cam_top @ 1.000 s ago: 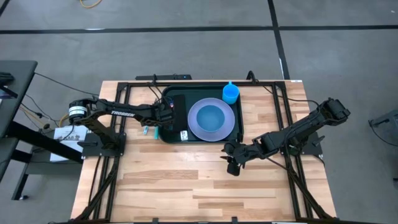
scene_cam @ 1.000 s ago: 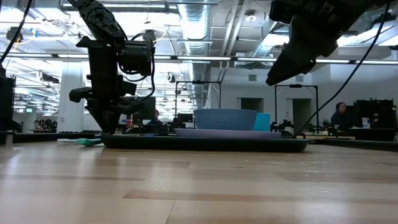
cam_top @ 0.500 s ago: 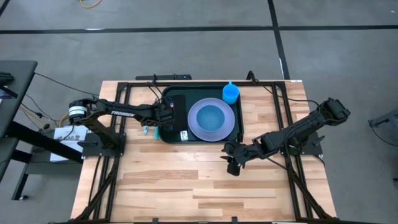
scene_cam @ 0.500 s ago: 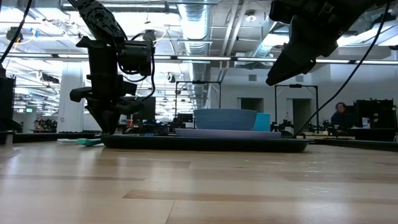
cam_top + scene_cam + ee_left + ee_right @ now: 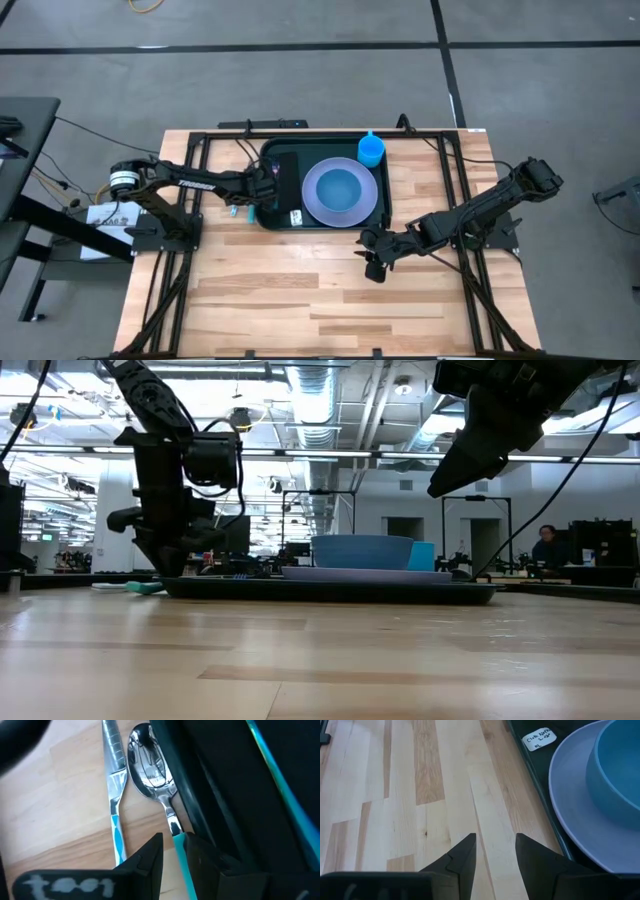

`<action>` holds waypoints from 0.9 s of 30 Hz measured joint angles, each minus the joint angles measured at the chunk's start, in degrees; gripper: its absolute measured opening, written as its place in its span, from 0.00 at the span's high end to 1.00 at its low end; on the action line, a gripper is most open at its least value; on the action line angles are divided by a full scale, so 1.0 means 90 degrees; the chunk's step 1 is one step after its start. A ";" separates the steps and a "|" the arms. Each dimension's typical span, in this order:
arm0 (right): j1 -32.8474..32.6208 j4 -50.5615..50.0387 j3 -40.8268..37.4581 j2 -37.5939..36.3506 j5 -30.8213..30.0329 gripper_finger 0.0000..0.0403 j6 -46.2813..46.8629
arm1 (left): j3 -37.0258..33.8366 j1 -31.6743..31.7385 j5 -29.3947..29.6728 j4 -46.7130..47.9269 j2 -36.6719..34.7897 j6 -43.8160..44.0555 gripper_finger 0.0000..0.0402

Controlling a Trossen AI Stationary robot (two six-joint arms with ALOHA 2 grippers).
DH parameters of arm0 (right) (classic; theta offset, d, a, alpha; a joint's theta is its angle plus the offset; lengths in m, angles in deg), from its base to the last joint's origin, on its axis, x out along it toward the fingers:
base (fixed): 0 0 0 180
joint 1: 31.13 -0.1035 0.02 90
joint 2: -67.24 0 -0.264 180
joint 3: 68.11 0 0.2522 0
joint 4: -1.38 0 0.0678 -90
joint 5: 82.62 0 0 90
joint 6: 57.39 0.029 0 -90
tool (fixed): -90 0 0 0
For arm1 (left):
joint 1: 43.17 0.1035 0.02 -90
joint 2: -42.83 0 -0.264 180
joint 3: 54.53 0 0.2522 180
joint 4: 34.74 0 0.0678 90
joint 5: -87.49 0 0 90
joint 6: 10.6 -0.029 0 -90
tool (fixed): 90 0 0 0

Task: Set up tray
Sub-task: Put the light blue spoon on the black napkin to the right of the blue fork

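Left tool [image 5: 172, 851] is low at the tray's left edge, fingers set around the teal handle of the spoon [image 5: 150, 760]. The gap between them is narrow, about the width of that handle, so it reads as closed on the spoon or just about to be; contact on both sides I cannot tell for sure. The spoon lies on the table [image 5: 300, 300] just beside the tray's rim, bowl pointing away from the tool. A knife [image 5: 115, 780] with a teal handle lies right next to it, nearly parallel, on the side away from the tray.

Right tool [image 5: 495, 851] hangs above bare table near the tray's front right corner, fingers apart, holding nothing; that arm waits.

Tray [image 5: 272, 215] sits at the back middle of the table. On it: a lavender plate [image 5: 312, 205] with a blue bowl [image 5: 341, 188] in its centre, a narrow flat black rectangle [image 5: 288, 180] along the left part, a small white label [image 5: 297, 217] near the front. A blue cup [image 5: 371, 149] stands at the tray's back right corner.

Step in hand, as I judge it: picking up the cutlery to put on the tray. Next move likely calls for a firm pinch on the thin handle, a lift clear of the rim without dragging the knife, then setting the spoon down left of the plate. Knife left to do after.
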 joint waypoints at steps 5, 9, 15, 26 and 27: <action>0.0000 0.0051 0.0000 0.0000 0.0000 0.68 0.0000 | 0.0076 -0.0021 -0.0176 -0.0055 0.0006 -0.0070 0.82; 0.0000 0.0164 0.0000 0.0000 0.0000 0.68 0.0000 | 0.0080 -0.0014 -0.0262 -0.0046 0.0006 -0.0051 0.82; 0.0000 0.0151 0.0000 0.0000 0.0000 0.68 0.0000 | 0.0085 -0.0014 -0.0313 -0.0013 0.0006 0.0014 0.82; 0.0000 0.0148 0.0000 0.0000 0.0053 0.68 0.0000 | 0.0085 -0.0014 -0.0099 0.0172 0.0011 0.0023 0.82; 0.0000 0.0147 0.0000 0.0000 0.0053 0.68 0.0001 | 0.0085 -0.0014 -0.0092 0.0170 0.0011 0.0023 0.82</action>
